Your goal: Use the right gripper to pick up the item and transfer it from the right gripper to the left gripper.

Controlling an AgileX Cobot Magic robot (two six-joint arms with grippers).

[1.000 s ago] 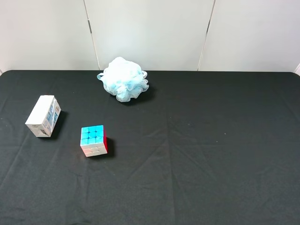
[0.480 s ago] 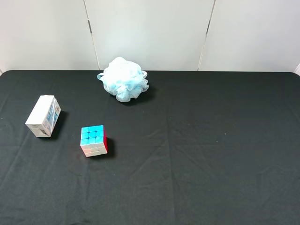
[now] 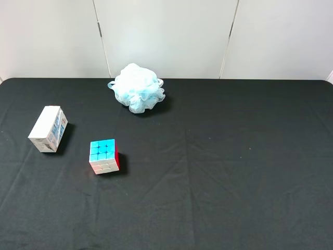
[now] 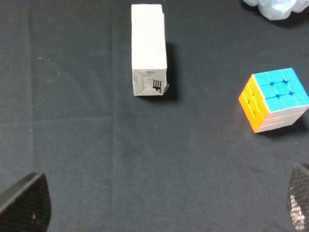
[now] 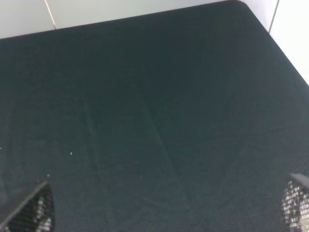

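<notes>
I've got the black table [image 3: 234, 172] filling most of the high view, cloth a bit creased, white wall panels behind. Biggest obj on it is the pale blue bath puff [image 3: 137, 87], back edge, left of centre. Next, the carton [image 3: 48, 128]: lying on its side at the far left, well apart from the puff, nothing touching it; in the left wrist cam its barcode end faces the lens. Puzzle cube [image 3: 104, 155] sits near the carton, to its right and closer to me, cyan face up, not touching it. Left gripper [image 4: 159, 205]: only both fingertips show at the frame corners, spread wide, nothing between, carton ahead of it. Right gripper [image 5: 169, 203]: same, tips wide apart over bare cloth near the table's corner, holding nothing.
</notes>
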